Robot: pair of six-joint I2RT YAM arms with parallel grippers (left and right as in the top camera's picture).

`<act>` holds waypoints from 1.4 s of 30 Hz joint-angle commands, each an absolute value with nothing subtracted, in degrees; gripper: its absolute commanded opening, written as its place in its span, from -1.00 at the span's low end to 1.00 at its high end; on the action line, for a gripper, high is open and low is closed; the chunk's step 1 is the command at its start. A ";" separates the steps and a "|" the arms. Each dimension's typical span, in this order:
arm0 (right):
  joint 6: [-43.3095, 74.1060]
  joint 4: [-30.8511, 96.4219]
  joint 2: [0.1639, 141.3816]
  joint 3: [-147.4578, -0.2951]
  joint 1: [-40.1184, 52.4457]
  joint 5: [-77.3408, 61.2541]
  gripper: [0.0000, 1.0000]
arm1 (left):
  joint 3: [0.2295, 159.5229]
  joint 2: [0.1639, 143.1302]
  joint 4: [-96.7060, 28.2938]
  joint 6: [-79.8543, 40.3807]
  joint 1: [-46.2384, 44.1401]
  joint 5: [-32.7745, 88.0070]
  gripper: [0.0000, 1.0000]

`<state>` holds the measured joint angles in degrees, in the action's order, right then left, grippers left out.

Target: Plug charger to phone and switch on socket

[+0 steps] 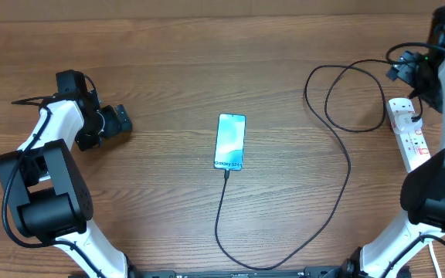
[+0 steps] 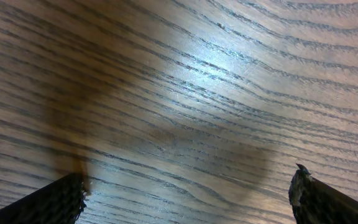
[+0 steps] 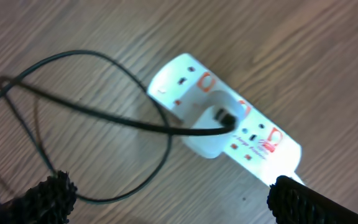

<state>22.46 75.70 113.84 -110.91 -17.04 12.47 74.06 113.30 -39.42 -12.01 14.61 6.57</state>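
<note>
Both hands have their fingers spread wide and hold nothing. The left hand (image 1: 120, 121) sits toward the left edge of the worktop (image 1: 161, 69). Seen from its wrist camera, its fingers (image 2: 48, 204) stand far apart with only wood grain between them. The right hand (image 1: 405, 69) hangs near the far right corner, close to the far end of the socket (image 1: 409, 139). Its fingers (image 3: 319, 202) are likewise parted, with nothing gripped.

The socket lies along the right edge, and a white adapter (image 3: 207, 134) is plugged into it among the red-marked switches. Whether a switch is on cannot be told. From the adapter the charger (image 1: 349, 164) loops toward the far edge, sweeps round toward the near edge, and comes back up to the phone (image 1: 230, 139). The phone lies flat near the middle of the worktop, screen up. The charger's tip appears to be seated in the phone's near end, though the overhead view is too small to be sure.
</note>
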 commanded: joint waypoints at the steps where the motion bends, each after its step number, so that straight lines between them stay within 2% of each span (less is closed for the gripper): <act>1: 22.74 75.83 111.66 -110.59 -18.92 13.23 1.00 | 72.79 115.07 -39.79 -12.03 14.87 5.76 0.99; 9: 28.77 76.73 111.66 -110.59 -22.70 13.45 1.00 | 72.79 115.07 -39.79 -12.03 14.87 5.76 0.99; 22: 30.50 77.10 111.66 -109.80 -34.30 13.43 1.00 | 72.79 115.07 -39.79 -12.03 14.87 5.76 0.99; 29: 30.48 74.70 111.66 -101.71 -37.26 13.45 1.00 | 72.79 115.07 -39.79 -12.03 14.87 5.76 0.99; 42: 30.11 62.63 111.68 -88.71 -38.00 12.67 1.00 | 72.79 115.07 -39.79 -12.03 14.87 5.76 0.99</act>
